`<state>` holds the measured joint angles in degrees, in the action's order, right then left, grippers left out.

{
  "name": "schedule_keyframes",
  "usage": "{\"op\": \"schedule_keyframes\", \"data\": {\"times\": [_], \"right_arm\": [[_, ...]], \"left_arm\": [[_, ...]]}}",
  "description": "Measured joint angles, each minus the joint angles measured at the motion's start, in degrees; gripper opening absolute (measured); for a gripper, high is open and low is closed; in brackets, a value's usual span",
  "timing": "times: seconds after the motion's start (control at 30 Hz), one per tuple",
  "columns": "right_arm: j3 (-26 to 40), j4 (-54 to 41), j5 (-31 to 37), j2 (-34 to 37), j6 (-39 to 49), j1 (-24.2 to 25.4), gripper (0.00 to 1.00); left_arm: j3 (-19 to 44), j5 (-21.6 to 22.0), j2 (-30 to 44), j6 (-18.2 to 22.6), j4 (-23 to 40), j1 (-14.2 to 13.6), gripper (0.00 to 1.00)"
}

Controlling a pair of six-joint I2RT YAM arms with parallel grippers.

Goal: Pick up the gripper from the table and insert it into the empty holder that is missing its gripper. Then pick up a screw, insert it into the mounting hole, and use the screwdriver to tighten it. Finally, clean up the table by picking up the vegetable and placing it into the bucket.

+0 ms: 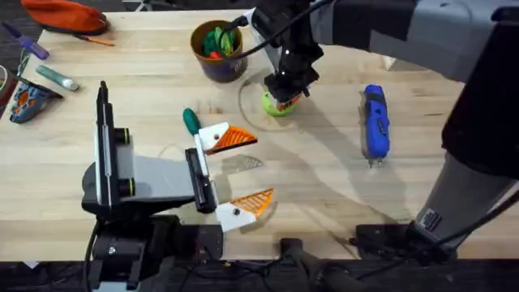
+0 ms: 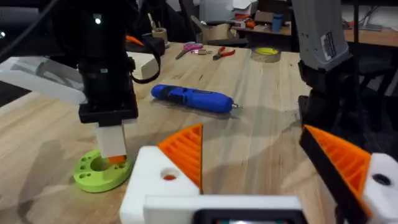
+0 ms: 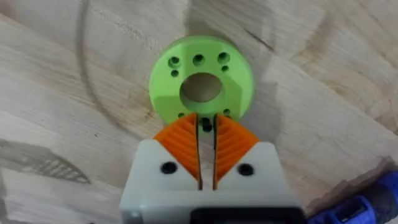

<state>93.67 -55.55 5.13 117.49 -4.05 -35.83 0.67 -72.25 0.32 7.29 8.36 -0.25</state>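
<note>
The right claw point(image 3: 206, 149), pads nearly together, presses onto the flat lime-green ring-shaped disc point(image 3: 200, 79), probably pinching a screw. The bright blue pen-shaped screwdriver point(image 1: 375, 123) lies to its right; left claw point(image 1: 231, 174) apart.

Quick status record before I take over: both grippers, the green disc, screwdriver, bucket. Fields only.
right gripper: down at the lime-green disc's rim, pads nearly shut with something small and dark between them, possibly a screw
left gripper: open, low over the table, holding nothing
lime-green disc: flat on the table near the bucket
screwdriver: lying on the table, untouched
bucket: upright, with green and orange items inside
</note>
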Motion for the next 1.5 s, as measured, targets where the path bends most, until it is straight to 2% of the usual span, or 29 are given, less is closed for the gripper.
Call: {"op": "schedule_keyframes", "data": {"times": [0.27, 0.53, 1.5], "right_arm": [[0.00, 0.04, 0.00, 0.00, 0.00, 0.00, 0.099], [-0.44, 0.45, 0.00, 0.01, 0.00, 0.00, 0.010], [-0.50, 0.44, 0.00, 0.00, -0.01, 0.07, 0.007]], "left_arm": [[0.00, 0.00, -0.02, 0.00, 0.00, 0.00, 0.986], [0.00, 0.00, -0.01, 0.00, 0.00, 0.00, 0.986], [0.00, 0.00, -0.01, 0.00, 0.00, 0.00, 0.985]]}}
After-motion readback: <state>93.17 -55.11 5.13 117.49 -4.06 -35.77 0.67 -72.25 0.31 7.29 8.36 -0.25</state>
